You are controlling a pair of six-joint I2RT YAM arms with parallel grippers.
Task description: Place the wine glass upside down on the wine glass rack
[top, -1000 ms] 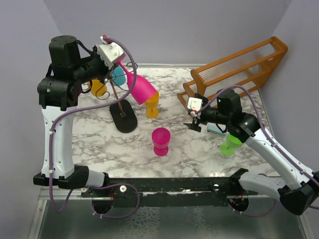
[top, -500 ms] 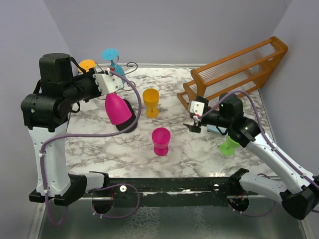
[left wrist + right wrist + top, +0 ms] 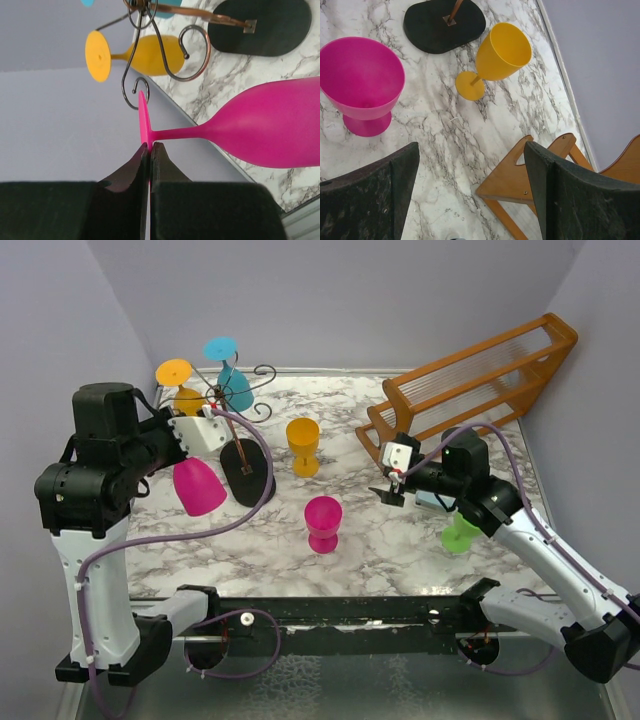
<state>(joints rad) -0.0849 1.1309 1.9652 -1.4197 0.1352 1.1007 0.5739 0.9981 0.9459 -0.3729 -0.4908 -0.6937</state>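
Marble table (image 3: 400, 540), lilac walls (image 3: 350, 300) | left fingers (image 3: 127, 172) pinch pink wine glass (image 3: 270, 125) | right fingers (image 3: 370, 195) apart

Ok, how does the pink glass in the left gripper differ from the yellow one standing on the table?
The pink glass is pinched by its foot in the left gripper, bowl down, off the table; the yellow glass stands upright, untouched. Both are stemmed, and neither hangs on the rack.
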